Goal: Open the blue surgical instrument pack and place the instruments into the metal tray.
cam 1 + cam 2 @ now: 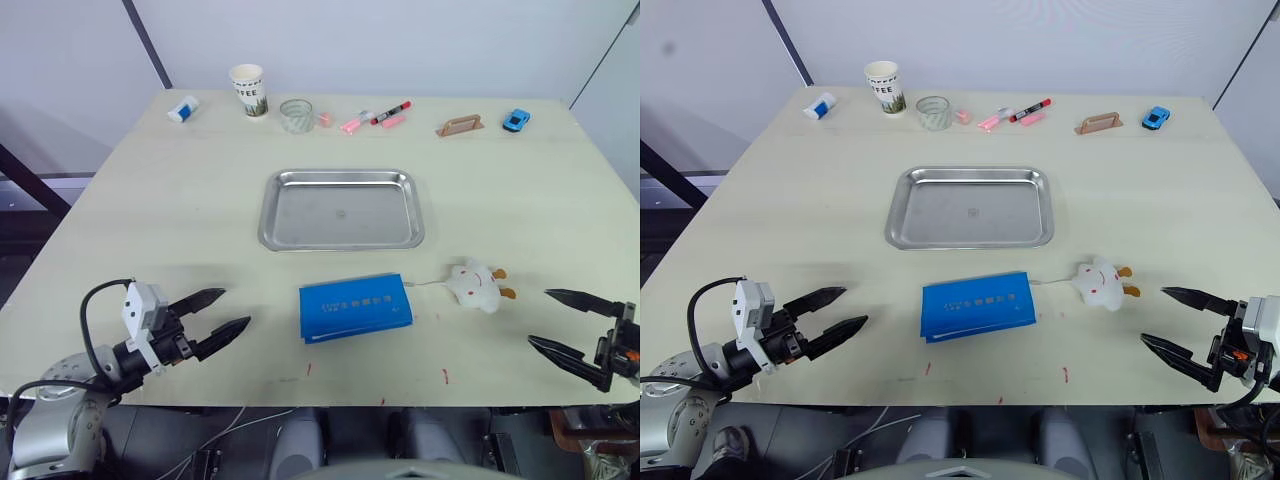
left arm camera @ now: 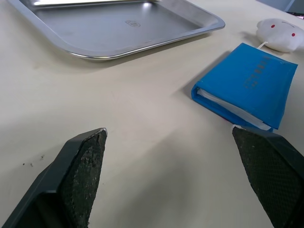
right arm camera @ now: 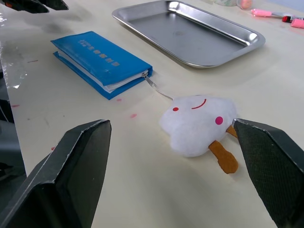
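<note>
Left gripper (image 1: 228, 312), two black fingers spread wide, holding nothing, low over the near left part of the pale wooden table (image 1: 150, 200), tips toward the pack. Right gripper (image 1: 565, 322) also wide apart and empty, at the near right edge. Flat blue fabric surgical instrument pack (image 1: 356, 307) with white print lies closed on the table near the front edge, between the two grippers, touching neither. White plush chick toy (image 1: 476, 284) with orange feet sits just right of the pack, a thin cord running between them. Shiny rectangular stainless-steel tray (image 1: 341, 209) lies just beyond the pack, nothing in it. Along the far edge: white-and-blue small bottle (image 1: 183, 109), paper coffee cup (image 1: 249, 90), clear glass (image 1: 296, 115), pink and red markers (image 1: 375, 119), tan wooden block (image 1: 460, 126), small blue toy car (image 1: 516, 120).
</note>
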You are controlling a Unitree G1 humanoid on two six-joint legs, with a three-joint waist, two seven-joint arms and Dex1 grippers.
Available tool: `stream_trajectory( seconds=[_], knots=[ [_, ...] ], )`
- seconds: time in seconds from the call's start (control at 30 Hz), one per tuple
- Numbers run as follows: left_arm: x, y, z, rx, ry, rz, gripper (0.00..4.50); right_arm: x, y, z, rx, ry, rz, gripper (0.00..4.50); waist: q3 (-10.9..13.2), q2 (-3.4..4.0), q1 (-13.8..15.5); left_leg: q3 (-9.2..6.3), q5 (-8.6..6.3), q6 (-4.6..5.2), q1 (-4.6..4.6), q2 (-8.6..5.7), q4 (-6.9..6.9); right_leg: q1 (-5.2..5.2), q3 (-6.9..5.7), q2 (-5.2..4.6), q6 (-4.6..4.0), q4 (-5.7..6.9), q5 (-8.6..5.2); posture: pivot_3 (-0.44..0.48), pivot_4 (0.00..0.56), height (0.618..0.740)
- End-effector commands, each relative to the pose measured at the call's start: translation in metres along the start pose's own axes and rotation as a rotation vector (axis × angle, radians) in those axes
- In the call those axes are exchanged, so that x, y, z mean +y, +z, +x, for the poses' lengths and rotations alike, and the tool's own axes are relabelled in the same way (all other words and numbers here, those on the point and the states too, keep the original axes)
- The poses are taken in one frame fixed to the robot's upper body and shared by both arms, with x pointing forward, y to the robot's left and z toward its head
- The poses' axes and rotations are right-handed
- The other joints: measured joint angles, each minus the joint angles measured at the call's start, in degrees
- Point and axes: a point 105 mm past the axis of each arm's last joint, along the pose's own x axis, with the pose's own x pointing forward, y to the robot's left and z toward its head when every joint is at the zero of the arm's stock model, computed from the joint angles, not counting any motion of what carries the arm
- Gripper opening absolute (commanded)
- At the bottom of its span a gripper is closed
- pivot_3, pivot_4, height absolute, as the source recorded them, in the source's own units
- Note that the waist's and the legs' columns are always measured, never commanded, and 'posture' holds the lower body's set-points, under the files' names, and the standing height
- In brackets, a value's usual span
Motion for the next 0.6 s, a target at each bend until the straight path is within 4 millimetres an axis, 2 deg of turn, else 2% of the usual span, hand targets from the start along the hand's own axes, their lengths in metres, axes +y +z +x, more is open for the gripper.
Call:
stream_trajectory(
  seconds=[0.03, 0.27, 0.4, 0.5, 0.6],
  knots=[
    [0.0, 0.007, 0.002, -0.012, -0.005, 0.048, 4.47, -0.002, 0.009, 0.003, -0.014, 0.0, -0.03, 4.5, 0.0, 0.0, 0.0, 0.0, 0.0, 0.0, 0.0, 0.0, 0.0, 0.0, 0.0, 0.0, 0.0, 0.0, 0.0, 0.0, 0.15, 0.74],
    [-0.009, 0.024, 0.02, -0.064, -0.03, 0.14, 4.47, -0.002, 0.023, 0.026, -0.046, -0.063, -0.009, 4.5, 0.0, -0.01, -0.05, 0.0, 0.0, 0.0, -0.01, 0.0, 0.0, 0.0, 0.01, 0.0, 0.01, 0.01, 0.01, 0.0, 0.15, 0.74],
    [-0.014, 0.036, 0.03, -0.02, -0.044, 0.189, 4.47, 0.007, 0.036, 0.055, 0.003, -0.002, 0.042, 4.5, 0.0, 0.01, -0.07, -0.02, 0.0, -0.01, -0.01, 0.01, 0.0, -0.01, 0.0, 0.0, 0.03, 0.04, 0.02, 0.0, 0.15, 0.74],
    [-0.022, 0.039, 0.037, 0.04, -0.164, 0.183, 4.47, 0.02, 0.051, 0.084, -0.014, 0.114, 0.121, 4.5, 0.0, 0.0, -0.09, -0.02, 0.01, -0.01, -0.01, 0.01, 0.0, -0.01, 0.0, 0.0, 0.02, 0.04, 0.02, 0.0, 0.15, 0.74],
    [-0.02, 0.04, 0.042, 0.073, -0.197, 0.179, 4.47, 0.024, 0.056, 0.104, 0.01, 0.132, 0.088, 4.5, 0.02, 0.0, -0.07, -0.03, 0.0, -0.01, -0.01, 0.01, -0.02, -0.03, -0.01, 0.01, -0.04, 0.02, -0.02, 0.0, 0.15, 0.74]
  ],
)
